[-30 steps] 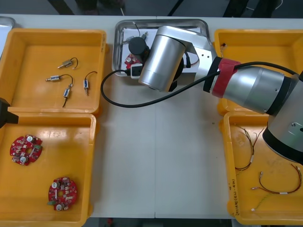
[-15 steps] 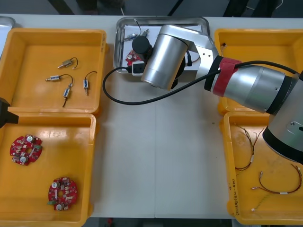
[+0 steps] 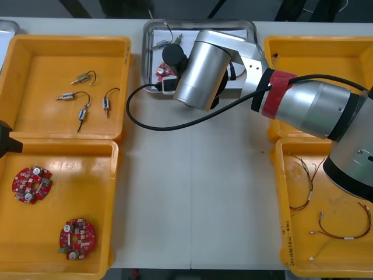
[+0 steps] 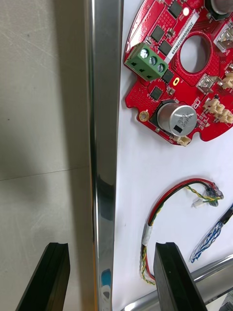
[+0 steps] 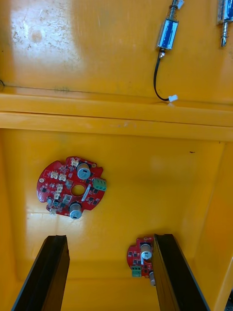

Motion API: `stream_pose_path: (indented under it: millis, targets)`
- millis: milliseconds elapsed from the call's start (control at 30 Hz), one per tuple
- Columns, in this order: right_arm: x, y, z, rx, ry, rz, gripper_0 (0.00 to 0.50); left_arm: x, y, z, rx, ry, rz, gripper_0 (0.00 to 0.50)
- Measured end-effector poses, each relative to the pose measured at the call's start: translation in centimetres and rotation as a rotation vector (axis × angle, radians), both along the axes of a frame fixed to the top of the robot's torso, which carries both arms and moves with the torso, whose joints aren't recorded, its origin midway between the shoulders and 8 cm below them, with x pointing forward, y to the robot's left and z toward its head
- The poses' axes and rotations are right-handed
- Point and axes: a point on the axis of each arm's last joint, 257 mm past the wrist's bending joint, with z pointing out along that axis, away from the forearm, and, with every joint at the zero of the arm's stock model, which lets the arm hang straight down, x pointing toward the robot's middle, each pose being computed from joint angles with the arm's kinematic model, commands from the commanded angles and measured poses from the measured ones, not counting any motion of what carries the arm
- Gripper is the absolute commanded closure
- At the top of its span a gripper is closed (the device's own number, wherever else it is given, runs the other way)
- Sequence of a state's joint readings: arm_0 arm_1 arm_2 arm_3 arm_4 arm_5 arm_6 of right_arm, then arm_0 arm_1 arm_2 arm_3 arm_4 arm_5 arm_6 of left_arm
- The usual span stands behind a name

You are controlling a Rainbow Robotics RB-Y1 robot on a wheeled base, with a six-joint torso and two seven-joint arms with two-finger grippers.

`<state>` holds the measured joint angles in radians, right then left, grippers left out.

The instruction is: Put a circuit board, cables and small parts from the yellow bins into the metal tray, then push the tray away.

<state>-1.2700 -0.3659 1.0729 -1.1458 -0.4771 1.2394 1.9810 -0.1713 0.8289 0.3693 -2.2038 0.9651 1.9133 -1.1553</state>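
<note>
Currently the right arm [image 3: 303, 108] reaches across the table to the metal tray [image 3: 148, 35], which sits at the far edge between the yellow bins. The right gripper [image 4: 110, 248] is spread wide and straddles the tray's shiny near rim. One finger is over the bare table outside it. The other is over the white lining inside, just beside a red and yellow cable [image 4: 165, 204]. It grips nothing.

Inside the tray lies a round red circuit board [image 4: 189, 73] close to that rim, with the red and yellow cable beside it. A twisted blue and white cable [image 4: 208, 238] is next to that. A small metal part [image 3: 162, 42] lies near the tray's far left corner.

The left gripper [image 5: 109, 242] hangs at the left edge of the table over the near left bin [image 3: 87, 186]. Its fingers stand apart and hold nothing. Two more boards [image 3: 32, 184] [image 3: 77, 238] lie in that bin, well apart from each other. The far left bin [image 3: 35, 58] holds four small metal parts [image 3: 84, 77]. Thin cables [image 3: 344, 230] lie in the near right bin [image 3: 280, 198].
</note>
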Motion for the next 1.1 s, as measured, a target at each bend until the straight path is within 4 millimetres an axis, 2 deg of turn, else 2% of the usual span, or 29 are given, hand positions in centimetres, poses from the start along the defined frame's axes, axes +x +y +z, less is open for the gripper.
stream_pose_path:
  millis: [233,500,900,1100]
  targets:
    - [0.0,-0.1,0.0,-0.003,0.001,-0.003,0.000,0.0,0.0,0.0,0.000,0.000,0.000,0.000]
    - [-0.9,-1.8,0.2,-0.039,0.035,-0.070,0.000,0.0,0.0,0.0,0.000,0.000,0.000,0.000]
    - [-3.1,-2.2,3.2,-0.077,0.029,-0.119,0.000,0.0,0.0,0.0,0.000,0.000,0.000,0.000]
    - [-5.1,-2.8,4.1,-0.020,0.066,-0.175,0.000,0.0,0.0,0.0,0.000,0.000,0.000,0.000]
